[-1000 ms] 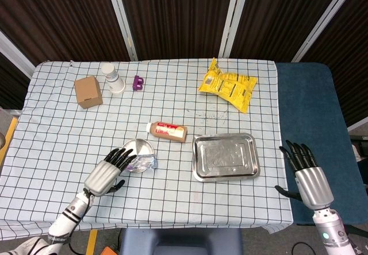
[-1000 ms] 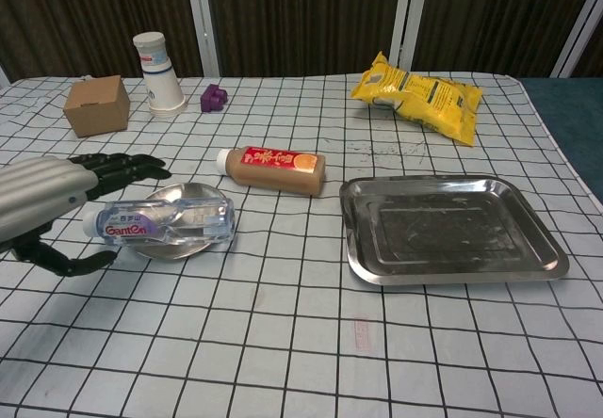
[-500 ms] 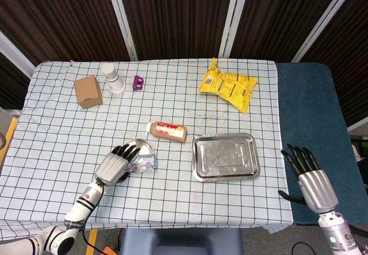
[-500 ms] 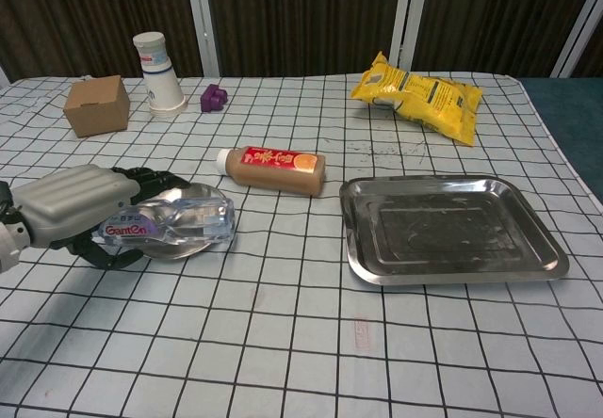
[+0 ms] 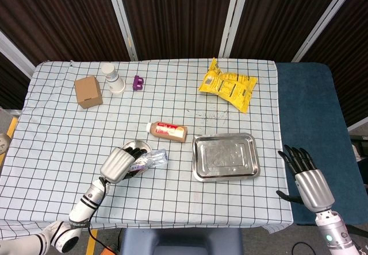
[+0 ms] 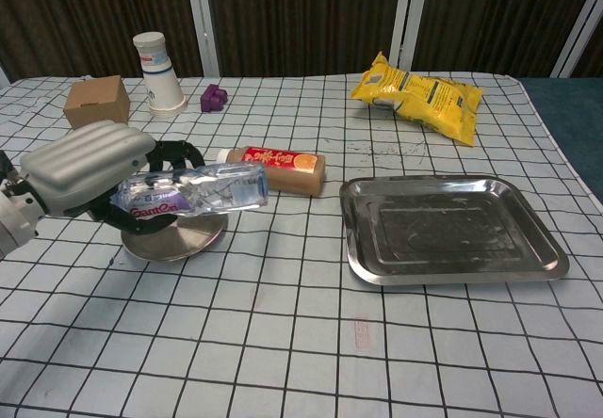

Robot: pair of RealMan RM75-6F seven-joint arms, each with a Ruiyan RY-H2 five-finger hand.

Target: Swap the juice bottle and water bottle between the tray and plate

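My left hand point(image 5: 118, 164) point(image 6: 89, 168) grips the clear water bottle point(image 5: 150, 159) point(image 6: 193, 192) and holds it lying sideways just above the small round plate point(image 5: 137, 147) point(image 6: 176, 233). The juice bottle point(image 5: 168, 131) point(image 6: 275, 168), brown with a red label and white cap, lies on its side on the cloth between the plate and the steel tray point(image 5: 225, 157) point(image 6: 450, 227). Nothing lies in the tray. Past the cloth's right edge, my right hand point(image 5: 307, 178) is open, fingers spread, holding nothing; the chest view does not show it.
At the back left stand a cardboard box point(image 5: 88, 91) point(image 6: 96, 102), an upturned white cup with a small bottle on it point(image 5: 112, 78) point(image 6: 158, 74) and a purple block point(image 5: 138, 82) point(image 6: 215, 96). A yellow snack bag point(image 5: 227, 86) point(image 6: 419, 92) lies at the back right.
My left hand has closed around the water bottle and lifted it off the plate, carrying it slightly right. The right hand has barely shifted.
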